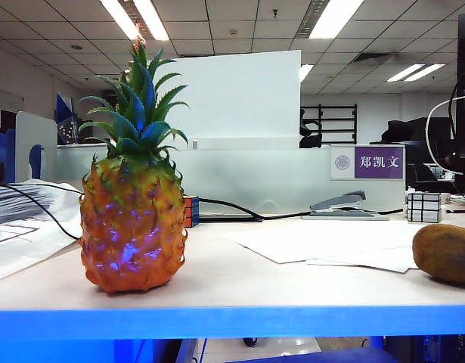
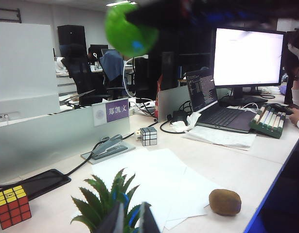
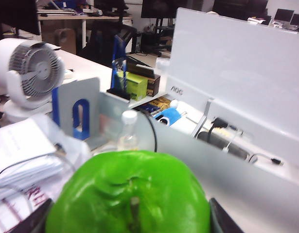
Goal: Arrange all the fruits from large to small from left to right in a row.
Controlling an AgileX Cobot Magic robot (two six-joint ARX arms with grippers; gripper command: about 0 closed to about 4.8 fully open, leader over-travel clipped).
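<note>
Right wrist view: right gripper (image 3: 127, 221) pinching the green apple (image 3: 127, 194) across its widest part, carried high over the desk (glossy, hard plastic, likely light and slippery). Left gripper (image 2: 130, 219) hangs nearly shut beside the pineapple (image 1: 132, 227). Kiwi (image 1: 444, 253) near the desk's right front edge. Pale desk (image 1: 240, 283), loose papers, office behind.

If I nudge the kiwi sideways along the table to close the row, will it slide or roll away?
The kiwi is a rounded oval lying on its side on bare table, so it probably rolls or wobbles rather than slides straight. Its matte brown skin looks grippy, not slick. It sits near the front edge, so push gently. The right pincer holds the apple; the left pincer hangs beside the pineapple.
</note>
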